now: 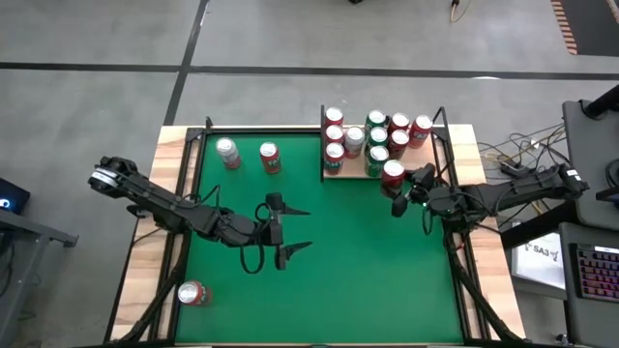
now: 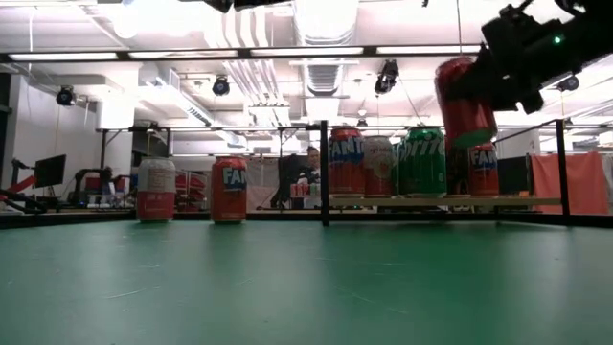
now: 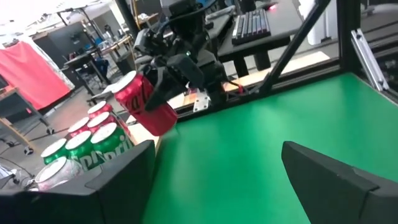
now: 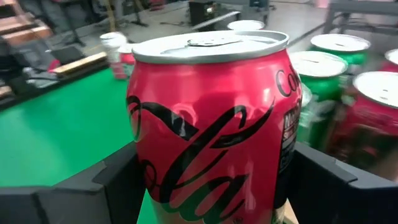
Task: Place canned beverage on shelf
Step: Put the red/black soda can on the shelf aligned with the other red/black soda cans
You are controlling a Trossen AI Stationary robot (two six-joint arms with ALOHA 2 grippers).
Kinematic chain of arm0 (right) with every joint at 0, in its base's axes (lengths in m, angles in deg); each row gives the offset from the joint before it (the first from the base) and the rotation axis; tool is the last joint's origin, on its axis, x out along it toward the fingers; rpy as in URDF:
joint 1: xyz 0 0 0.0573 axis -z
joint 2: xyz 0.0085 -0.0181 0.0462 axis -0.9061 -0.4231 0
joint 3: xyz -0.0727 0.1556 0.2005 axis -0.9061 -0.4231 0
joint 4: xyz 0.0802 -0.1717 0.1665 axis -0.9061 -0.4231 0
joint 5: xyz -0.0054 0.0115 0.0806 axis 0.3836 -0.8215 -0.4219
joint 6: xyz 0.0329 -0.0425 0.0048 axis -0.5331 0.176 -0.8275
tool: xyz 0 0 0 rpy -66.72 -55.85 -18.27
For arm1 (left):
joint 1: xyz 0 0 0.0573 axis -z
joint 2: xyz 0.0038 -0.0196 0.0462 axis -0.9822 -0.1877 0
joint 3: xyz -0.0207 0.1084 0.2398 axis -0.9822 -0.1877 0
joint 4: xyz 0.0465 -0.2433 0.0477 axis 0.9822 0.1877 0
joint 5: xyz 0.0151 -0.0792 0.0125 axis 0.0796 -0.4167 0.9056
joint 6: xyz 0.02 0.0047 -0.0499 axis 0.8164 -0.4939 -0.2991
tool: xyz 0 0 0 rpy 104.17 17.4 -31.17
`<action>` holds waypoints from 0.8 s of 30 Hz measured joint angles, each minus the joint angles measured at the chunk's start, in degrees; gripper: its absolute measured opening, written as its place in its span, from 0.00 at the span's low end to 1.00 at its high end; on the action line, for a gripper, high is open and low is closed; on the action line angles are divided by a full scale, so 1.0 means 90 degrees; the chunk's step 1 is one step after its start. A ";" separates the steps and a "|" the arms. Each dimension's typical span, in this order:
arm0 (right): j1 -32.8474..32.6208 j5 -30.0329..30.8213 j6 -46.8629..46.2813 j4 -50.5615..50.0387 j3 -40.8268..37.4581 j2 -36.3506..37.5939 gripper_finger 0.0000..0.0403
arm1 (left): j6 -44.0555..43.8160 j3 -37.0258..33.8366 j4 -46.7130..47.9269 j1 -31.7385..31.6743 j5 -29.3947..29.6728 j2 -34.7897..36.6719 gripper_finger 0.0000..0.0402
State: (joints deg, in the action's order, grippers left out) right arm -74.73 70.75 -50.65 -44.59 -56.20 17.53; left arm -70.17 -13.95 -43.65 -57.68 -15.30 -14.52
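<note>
- The red can [image 4: 211, 124] sits clamped between the right gripper [image 1: 399, 193]'s two fingers, one on each side of its body, lid up
- In the low view the can [image 2: 465, 105] hangs in the air, tilted a little, its base above the level of the shelf [image 2: 445, 201] board and not touching it
- From above, the can [image 1: 393, 174] is at the shelf [image 1: 334, 175]'s front edge toward its right end, just beside the cans already standing there
- The relation that counts: the free board lies just under and behind the can, with green cans [image 4: 336, 56] and red ones close beyond it, so the gap to set down in looks narrow
- The can's long axis is near upright; my reading is that it needs levelling before the base meets the wood
- Right arm is plainly the nearer one to the shelf
- Left gripper [image 1: 290, 232] hovers over the green table [image 1: 368, 280], well apart from the shelf, fingers spread wide and empty
- Two cans [image 1: 249, 155] stand left of the shelf, and one can [image 1: 192, 293] lies far from it near the table's front left corner
</note>
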 joint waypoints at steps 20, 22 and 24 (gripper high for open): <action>0.0005 0.1494 -0.1240 0.0024 -0.1232 0.0691 0.72 | 0.1325 -0.0765 -0.0208 -0.0497 -0.1192 0.1265 0.83; 0.0004 0.1564 -0.1360 0.0042 -0.1235 0.0646 0.72 | 0.1333 -0.1028 -0.0479 -0.0617 -0.1399 0.1352 0.83; 0.0002 0.1751 -0.1495 0.0087 -0.1235 0.0593 0.72 | 0.1374 -0.1254 -0.0838 -0.0744 -0.1636 0.1432 0.83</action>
State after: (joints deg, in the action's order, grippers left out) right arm -74.70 86.51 -64.11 -43.80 -67.32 22.87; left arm -57.81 -25.24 -51.19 -64.38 -30.02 -1.64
